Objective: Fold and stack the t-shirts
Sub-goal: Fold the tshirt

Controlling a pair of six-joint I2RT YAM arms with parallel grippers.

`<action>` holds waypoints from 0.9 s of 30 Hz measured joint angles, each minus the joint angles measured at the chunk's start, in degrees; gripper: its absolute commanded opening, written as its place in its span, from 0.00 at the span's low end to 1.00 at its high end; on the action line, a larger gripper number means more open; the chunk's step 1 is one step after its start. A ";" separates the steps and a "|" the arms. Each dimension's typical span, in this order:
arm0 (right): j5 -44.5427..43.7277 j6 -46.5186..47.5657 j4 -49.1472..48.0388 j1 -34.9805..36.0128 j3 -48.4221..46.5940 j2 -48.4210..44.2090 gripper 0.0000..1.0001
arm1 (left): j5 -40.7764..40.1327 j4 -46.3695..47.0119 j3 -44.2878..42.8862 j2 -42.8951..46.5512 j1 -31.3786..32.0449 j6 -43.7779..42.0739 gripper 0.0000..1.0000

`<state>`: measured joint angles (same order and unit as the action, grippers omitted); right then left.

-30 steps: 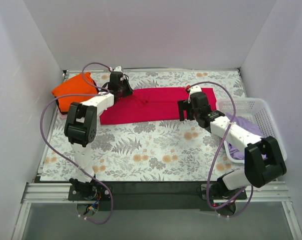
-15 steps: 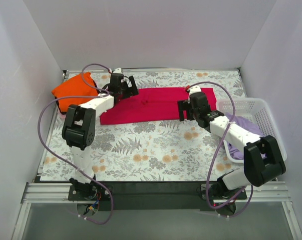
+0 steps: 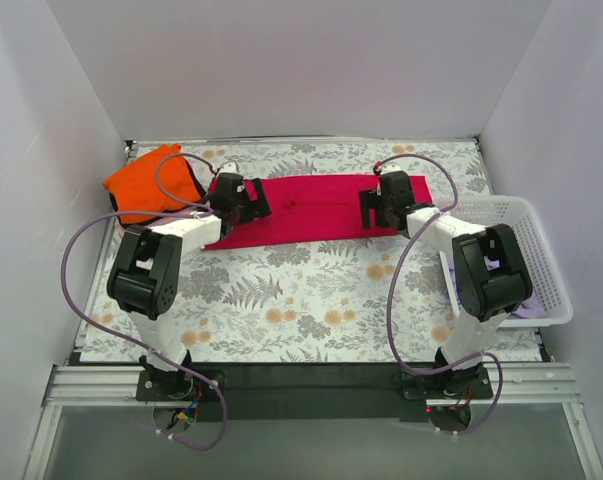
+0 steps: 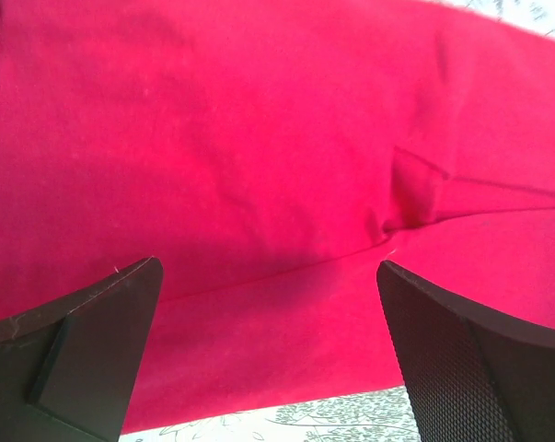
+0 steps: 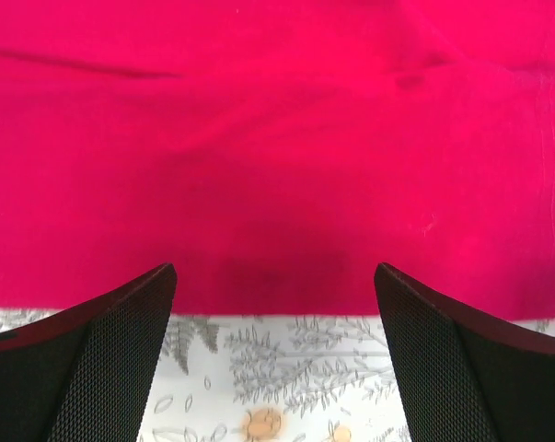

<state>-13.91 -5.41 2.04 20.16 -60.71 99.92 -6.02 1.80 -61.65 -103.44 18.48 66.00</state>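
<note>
A crimson-magenta t-shirt [image 3: 311, 205] lies as a long folded strip across the back middle of the floral table. My left gripper [image 3: 257, 200] hovers open over its left end; in the left wrist view the shirt [image 4: 259, 138] fills the frame beneath the left gripper [image 4: 268, 267], nothing between the fingers. My right gripper [image 3: 371, 210] stands open over the strip's right end. In the right wrist view the right gripper [image 5: 275, 267] straddles the shirt's [image 5: 259, 138] near edge. An orange t-shirt [image 3: 146, 185] lies bunched at the back left.
A white lattice basket [image 3: 506, 203] stands at the right edge, mostly behind my right arm, with a bit of lavender cloth [image 3: 529, 308] showing in it. The floral table cover [image 3: 301, 300] stretches in front of the shirt. White walls close in on three sides.
My left gripper has opened and let go of the crimson shirt's left end, then shifted slightly nearer. My right arm came down over the shirt's right end.
</note>
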 measured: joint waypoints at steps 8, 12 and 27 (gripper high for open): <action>0.61 -1.18 -3.15 -3.72 -1.92 4.39 0.80 | -0.04 1.55 0.33 -2.95 0.00 0.46 0.96; 0.66 -2.58 -3.78 -5.81 -3.06 6.82 0.80 | -0.42 2.86 -0.04 -5.05 0.02 0.35 0.96; 5.18 -3.82 -3.26 -6.21 -1.73 7.48 0.75 | 0.57 1.31 -9.49 -11.98 -1.97 -0.90 0.97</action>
<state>-8.73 -9.23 -1.21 13.96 -62.43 107.39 -5.45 3.11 -71.13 -115.42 16.51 65.10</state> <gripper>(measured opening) 0.755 0.972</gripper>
